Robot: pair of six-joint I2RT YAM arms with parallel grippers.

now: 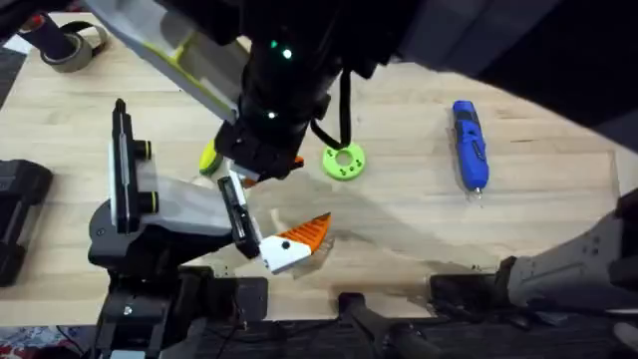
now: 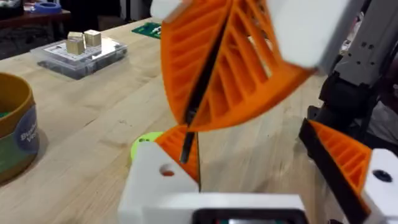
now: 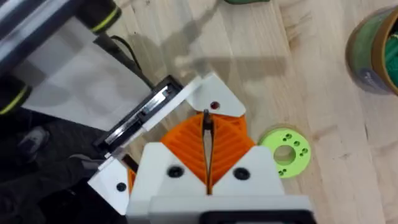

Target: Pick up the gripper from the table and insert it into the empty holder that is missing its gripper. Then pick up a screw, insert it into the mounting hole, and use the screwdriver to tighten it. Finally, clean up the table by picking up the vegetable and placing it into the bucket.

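The right pincer [image 3: 207, 163] has its ribbed orange pads pressed shut on a thin black rod, perhaps a screw, poised above the white-based, orange-tipped gripper [image 1: 296, 242] seated at the grey-white holder [image 1: 169, 204]. The left pincer [image 2: 249, 155] looks open. The blue screwdriver [image 1: 470, 145] lies lengthwise, nearer the right arm.

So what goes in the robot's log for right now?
step: screw insertion | right end effector: shut on black screw near gripper mounting hole | left end effector: open | screwdriver: on table | vegetable: on table
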